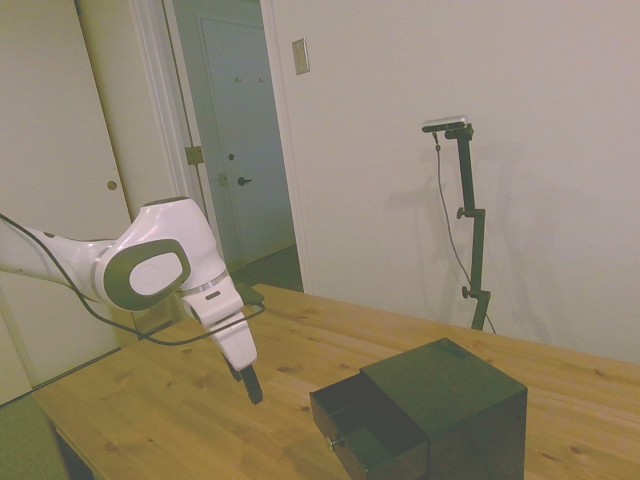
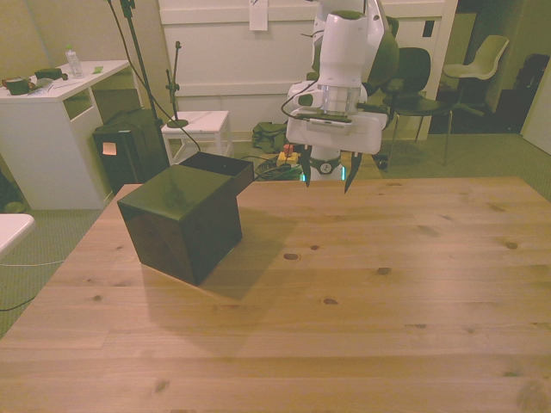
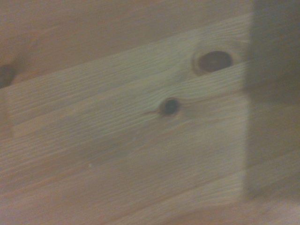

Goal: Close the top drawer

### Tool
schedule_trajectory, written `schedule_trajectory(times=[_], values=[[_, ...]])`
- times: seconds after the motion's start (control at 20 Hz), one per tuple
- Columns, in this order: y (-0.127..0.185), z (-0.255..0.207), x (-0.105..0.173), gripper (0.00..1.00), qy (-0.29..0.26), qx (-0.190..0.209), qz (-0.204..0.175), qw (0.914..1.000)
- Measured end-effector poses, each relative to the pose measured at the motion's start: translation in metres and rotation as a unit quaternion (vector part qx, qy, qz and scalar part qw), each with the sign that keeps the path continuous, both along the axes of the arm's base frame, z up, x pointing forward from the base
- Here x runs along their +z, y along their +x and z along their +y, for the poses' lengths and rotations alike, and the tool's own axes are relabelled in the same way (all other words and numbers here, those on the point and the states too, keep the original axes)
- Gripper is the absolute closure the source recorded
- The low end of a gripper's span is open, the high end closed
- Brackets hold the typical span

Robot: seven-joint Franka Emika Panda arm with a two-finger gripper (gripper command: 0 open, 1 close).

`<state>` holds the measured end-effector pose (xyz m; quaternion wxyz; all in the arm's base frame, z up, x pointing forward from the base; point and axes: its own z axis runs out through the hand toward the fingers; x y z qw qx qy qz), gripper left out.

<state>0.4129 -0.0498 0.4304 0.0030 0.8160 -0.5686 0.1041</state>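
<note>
Apart from the pulled-out top drawer [image 1: 352, 420], the pincer [image 2: 327, 180] hangs spread, grasping nothing.

- Looks like a room in a home or office converted into a robot lab; I'm working at a wooden table [image 2: 362, 284].
- Behind my jaws in the front view: white desk [image 2: 52, 103] with small clutter, black bin [image 2: 129, 151], low white stool [image 2: 202, 125], black office chair [image 2: 413, 77], beige plastic chair [image 2: 482, 60].
- Cables and bright odds and ends [image 2: 288, 159] on the floor behind my jaws.
- Side view, beyond my jaws: plain white walls, light switch plate [image 1: 300, 56], open doorway to a hall with a white panel door [image 1: 240, 140].
</note>
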Motion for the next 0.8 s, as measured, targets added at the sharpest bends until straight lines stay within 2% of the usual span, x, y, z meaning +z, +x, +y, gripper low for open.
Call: schedule_trajectory(times=[0.15,0.55,0.6,0.8], values=[[-0.002,-0.020,0.002,0.00,-0.005,-0.032,-0.003,0.9995],[-0.009,-0.060,0.006,0.00,-0.013,-0.079,-0.005,0.9968],[-0.010,-0.064,0.006,1.00,-0.014,-0.083,-0.002,0.9965],[-0.013,-0.080,0.012,1.00,-0.015,-0.099,0.005,0.9950]])
